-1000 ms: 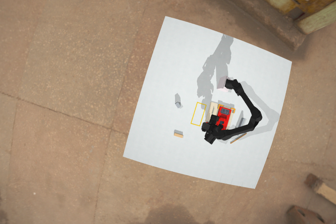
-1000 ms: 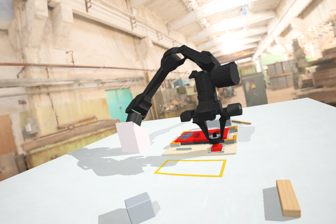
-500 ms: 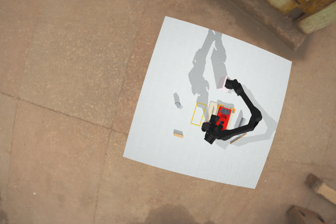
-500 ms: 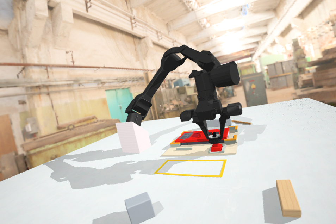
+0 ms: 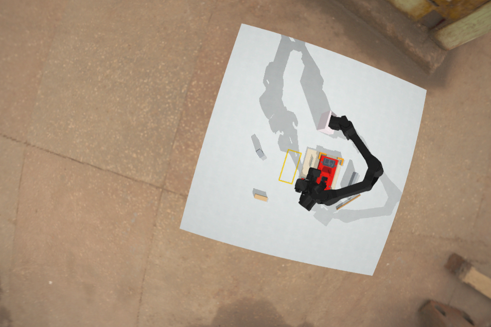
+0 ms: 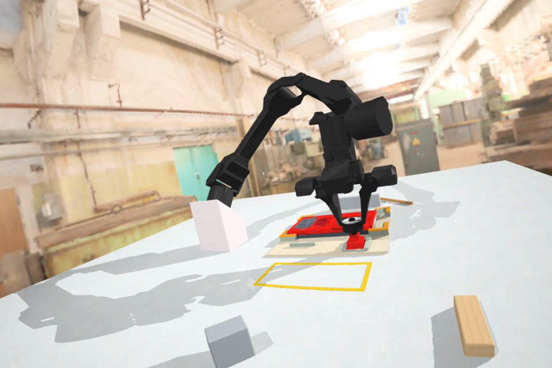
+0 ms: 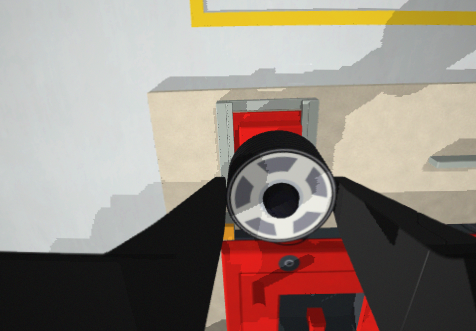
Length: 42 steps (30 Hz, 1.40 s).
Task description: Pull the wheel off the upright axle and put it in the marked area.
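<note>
Gripper (image 7: 281,208) clamped on the wheel (image 7: 280,194), one black finger (image 7: 200,223) on its left side and the other on its right, both touching the tyre in wrist view. Wheel = black tyre w/ grey-white spoked hub and dark centre hole, hub face pointing up at the wrist cam. In exterior view the wheel (image 6: 352,221) sits between the fingertips just above a small red block (image 6: 356,241) in a grey frame on the beige base plate (image 6: 320,247); whether it is clear of the axle can't be told, axle not visible. Arm (image 6: 267,118) arches over from a pale pink base block (image 6: 218,225) and comes down near-vertical on the fixture. Red board (image 6: 312,224) w/ orange corner pieces lies behind the wheel on the same plate. Yellow-outlined marked area (image 6: 312,275) is on the table (image 6: 468,230) just in front of the plate, nothing inside it, wheel apart from it. Top view: gripper (image 5: 313,184) over plate's edge, marked area (image 5: 289,166) beside it. Grey cube (image 6: 228,340) and wooden block (image 6: 473,325) near the front edge, well apart from the fixture.
</note>
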### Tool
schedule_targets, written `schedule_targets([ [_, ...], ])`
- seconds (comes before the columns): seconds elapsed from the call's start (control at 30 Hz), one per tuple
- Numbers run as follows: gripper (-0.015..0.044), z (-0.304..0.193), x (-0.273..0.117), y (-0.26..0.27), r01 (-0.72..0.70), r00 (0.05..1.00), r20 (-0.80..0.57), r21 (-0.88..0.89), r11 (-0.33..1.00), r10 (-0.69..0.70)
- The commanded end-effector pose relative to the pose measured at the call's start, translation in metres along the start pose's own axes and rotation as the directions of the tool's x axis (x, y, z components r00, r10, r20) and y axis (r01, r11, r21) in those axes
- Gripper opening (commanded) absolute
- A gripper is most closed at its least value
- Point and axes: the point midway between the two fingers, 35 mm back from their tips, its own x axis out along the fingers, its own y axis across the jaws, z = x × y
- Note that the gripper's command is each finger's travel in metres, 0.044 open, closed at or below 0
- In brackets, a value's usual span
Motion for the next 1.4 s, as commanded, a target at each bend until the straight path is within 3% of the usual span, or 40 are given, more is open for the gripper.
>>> schedule_targets([
  [0.0,0.0000,0.000,-0.003,0.001,-0.003,1.000,0.004,-0.005,1.000,0.003],
  [1.37,0.0000,0.001,-0.017,0.000,-0.006,1.000,0.003,-0.002,1.000,0.006],
])
